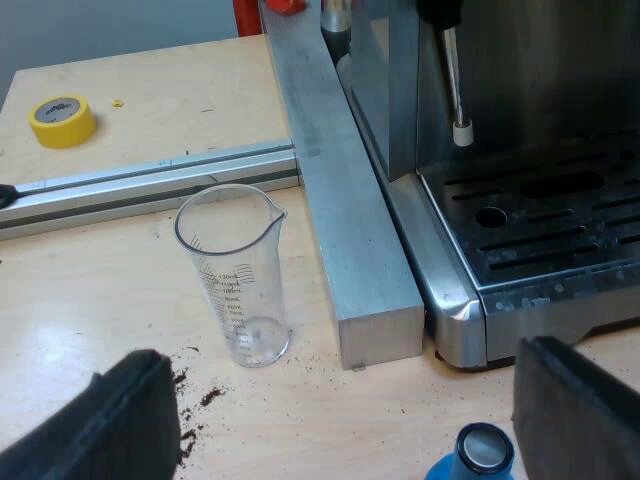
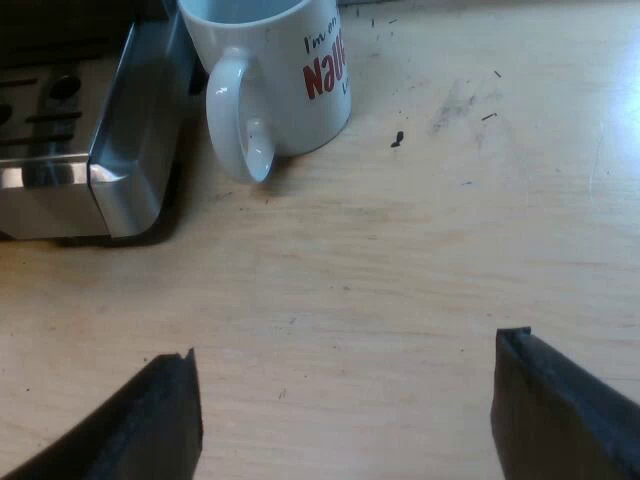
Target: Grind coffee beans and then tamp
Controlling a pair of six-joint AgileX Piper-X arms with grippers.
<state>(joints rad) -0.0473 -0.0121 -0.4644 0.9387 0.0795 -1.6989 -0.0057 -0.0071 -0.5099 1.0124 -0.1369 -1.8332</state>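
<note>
Left wrist view: blue tamper (image 1: 480, 455) stands upright on the table (image 1: 300, 430), just off the espresso machine (image 1: 520, 230) drip-tray corner. Long axis vertical, metal cap pointing up at the camera. Left gripper (image 1: 340, 400) spread wide, empty; the tamper sits between its fingers, closer to one. Likely rigid, dense and smooth-sided, so pinch the blue body squarely across its sides. Right gripper (image 2: 345, 385) also spread, empty, over bare table by the mug (image 2: 270, 70).

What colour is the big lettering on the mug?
Red, on a white mug; the right wrist view shows it best.
</note>
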